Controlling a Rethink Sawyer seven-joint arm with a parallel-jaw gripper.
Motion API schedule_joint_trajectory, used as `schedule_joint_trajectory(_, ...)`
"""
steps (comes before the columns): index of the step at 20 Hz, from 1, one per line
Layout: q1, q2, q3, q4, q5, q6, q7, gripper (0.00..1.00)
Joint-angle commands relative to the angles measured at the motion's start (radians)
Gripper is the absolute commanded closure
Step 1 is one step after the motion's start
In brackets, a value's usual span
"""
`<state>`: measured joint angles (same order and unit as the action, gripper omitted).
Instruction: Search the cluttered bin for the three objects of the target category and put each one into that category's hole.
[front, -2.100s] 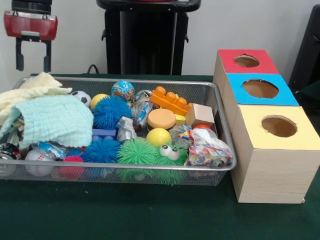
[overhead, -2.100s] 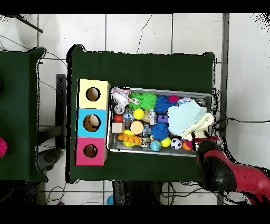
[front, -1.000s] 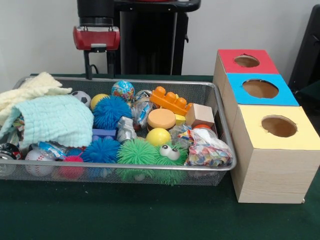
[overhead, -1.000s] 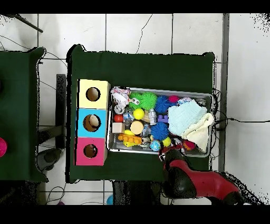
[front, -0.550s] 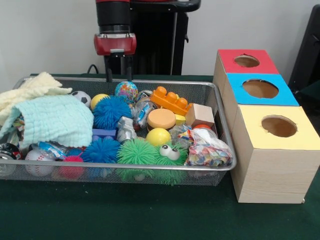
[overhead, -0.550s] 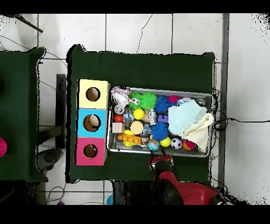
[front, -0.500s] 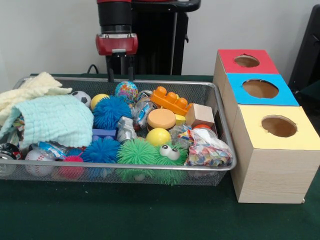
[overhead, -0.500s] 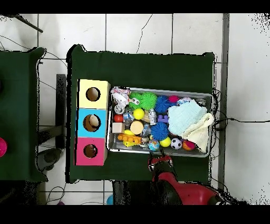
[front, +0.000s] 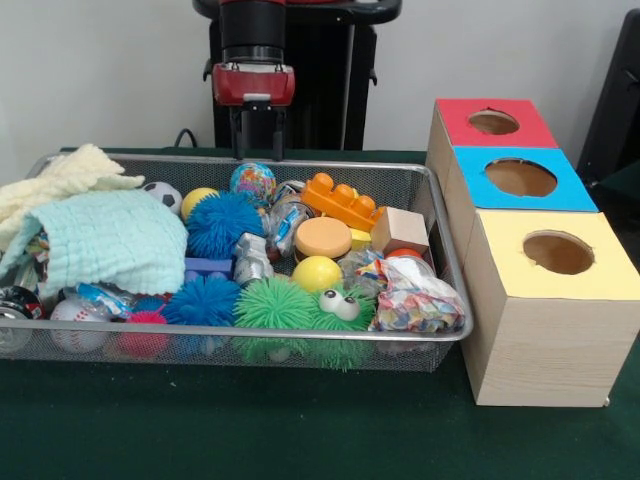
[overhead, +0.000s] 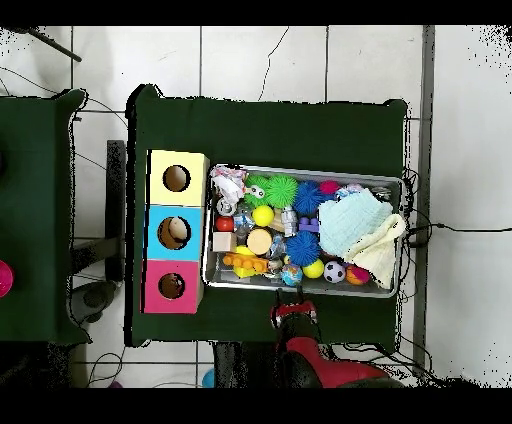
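Hanging over: the far rim of the wire bin (front: 440, 245), where the hand (front: 257, 150) points down at a slant from the red and black arm (front: 253, 45).
Arm pose: upright in the front view, though the wrist is tilted, red housing square to the camera; from overhead its red arm, black wrist and fingers show just outside the bin's long side nearest the base.
Hand state: two thin dark fingers (front: 237, 135) apart with a wide gap, nothing between them.
Height: fingertips sit above the toys, touching none.
Nearest toy: a globe-patterned ball (front: 253, 182) lies just under and beside the fingertips, against the far wall.
Around that ball: a yellow ball (front: 197, 200) and a soccer ball (front: 162, 195) to its left in the front view, an orange brick (front: 342, 202) to its right.
Bin middle: blue spiky ball (front: 222, 224), tan disc (front: 323, 237), wooden cube (front: 400, 231), green spiky toy with eyes (front: 300, 310) at the near wall.
Cloths: a mint cloth (front: 105, 240) and a cream cloth (front: 55, 180) cover the bin's left end.
Holes: red box (front: 493, 122), blue box (front: 522, 178) and yellow box (front: 556, 255) stand in a row just beside the bin on the green surface (front: 250, 425), each with a round hole on top.
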<state>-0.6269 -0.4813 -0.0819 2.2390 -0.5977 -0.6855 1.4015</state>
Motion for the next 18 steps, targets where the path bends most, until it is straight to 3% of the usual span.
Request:
schedule_joint_trajectory(1, 0.080, 0.068, 0.003, 0.075, 0.104, -0.015, 0.266, 0.00)
schedule_joint_trajectory(6, 0.121, 0.003, 0.014, 0.139, 0.164, -0.001, 0.291, 0.00)
schedule_joint_trajectory(13, 0.137, -0.162, 0.075, 0.232, 0.234, 0.109, 0.295, 0.00)
schedule_joint_trajectory(15, 0.142, -0.170, 0.088, 0.227, 0.252, 0.118, 0.295, 0.00)
schedule_joint_trajectory(18, 0.151, -0.127, 0.085, 0.205, 0.253, 0.075, 0.298, 0.00)
